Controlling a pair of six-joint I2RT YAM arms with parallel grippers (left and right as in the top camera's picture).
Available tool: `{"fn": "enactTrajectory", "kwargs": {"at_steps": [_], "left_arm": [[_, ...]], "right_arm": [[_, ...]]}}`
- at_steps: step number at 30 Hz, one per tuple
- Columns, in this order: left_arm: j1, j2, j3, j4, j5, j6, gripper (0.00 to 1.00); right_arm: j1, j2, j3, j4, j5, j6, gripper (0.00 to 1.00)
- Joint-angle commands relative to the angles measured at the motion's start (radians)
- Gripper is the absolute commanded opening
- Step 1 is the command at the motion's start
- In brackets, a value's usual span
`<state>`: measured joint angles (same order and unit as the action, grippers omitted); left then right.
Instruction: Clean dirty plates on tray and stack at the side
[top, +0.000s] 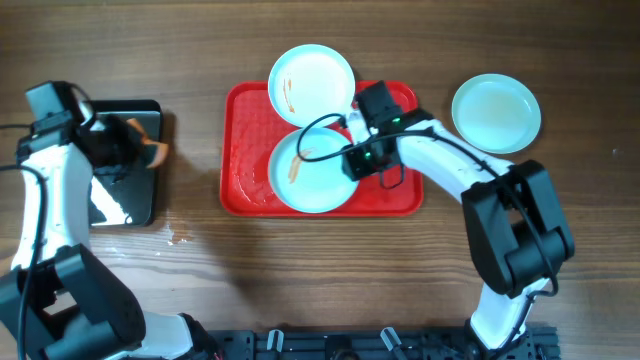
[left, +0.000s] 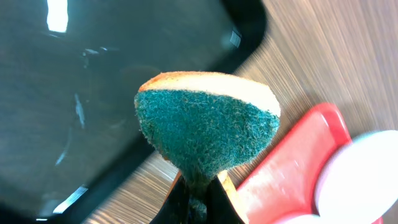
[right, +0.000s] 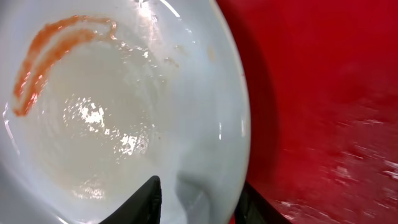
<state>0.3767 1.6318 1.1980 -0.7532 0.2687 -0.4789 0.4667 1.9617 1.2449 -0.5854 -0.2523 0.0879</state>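
The red tray (top: 245, 150) holds a dirty plate (top: 312, 178) with an orange sauce streak near its left side. My right gripper (top: 352, 165) is part open around that plate's right rim. In the right wrist view one finger lies inside the plate (right: 124, 112) and the other outside the rim, over the tray (right: 323, 93). A second streaked plate (top: 312, 85) overlaps the tray's far edge. A third plate (top: 496, 113) with no streaks lies on the table to the right. My left gripper (left: 199, 190) is shut on a green-and-yellow sponge (left: 208, 124) at the far left.
A glossy black tray (top: 125, 205) lies under my left gripper (top: 135, 148), left of the red tray. In the left wrist view, the black tray (left: 93, 93) fills the left side and the red tray's corner (left: 280, 168) shows at lower right.
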Motion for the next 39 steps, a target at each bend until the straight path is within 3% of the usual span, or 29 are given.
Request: {"fn": "enactTrajectory", "kwargs": {"at_steps": [1, 7, 14, 22, 28, 30, 37, 39], "left_arm": [[-0.093, 0.007, 0.010, 0.005, 0.064, 0.032, 0.04], [-0.232, 0.007, 0.010, 0.002, 0.064, 0.060, 0.04], [-0.378, 0.007, 0.010, -0.001, 0.043, 0.098, 0.04], [-0.417, 0.007, 0.010, -0.003, -0.031, 0.098, 0.04], [-0.417, 0.007, 0.010, -0.002, -0.035, 0.098, 0.04], [-0.417, 0.007, 0.010, -0.002, -0.035, 0.098, 0.04], [-0.417, 0.007, 0.010, -0.003, -0.035, 0.098, 0.04], [-0.417, 0.007, 0.010, -0.003, -0.035, 0.098, 0.04]], "right_arm": [[0.043, 0.010, -0.009, 0.032, -0.037, 0.077, 0.39], [0.056, 0.010, -0.009, 0.081, -0.037, 0.133, 0.39], [0.056, 0.010, -0.009, 0.110, 0.055, 0.169, 0.56], [0.051, -0.040, 0.032, 0.089, -0.021, 0.215, 0.57], [0.040, -0.101, 0.079, 0.168, 0.138, 0.247, 0.60], [0.028, -0.100, 0.080, 0.249, 0.167, 0.250, 0.55], [-0.005, -0.040, 0.080, 0.459, 0.278, 0.344, 0.09], [-0.010, -0.012, 0.080, 0.489, 0.298, 0.368, 0.04]]}}
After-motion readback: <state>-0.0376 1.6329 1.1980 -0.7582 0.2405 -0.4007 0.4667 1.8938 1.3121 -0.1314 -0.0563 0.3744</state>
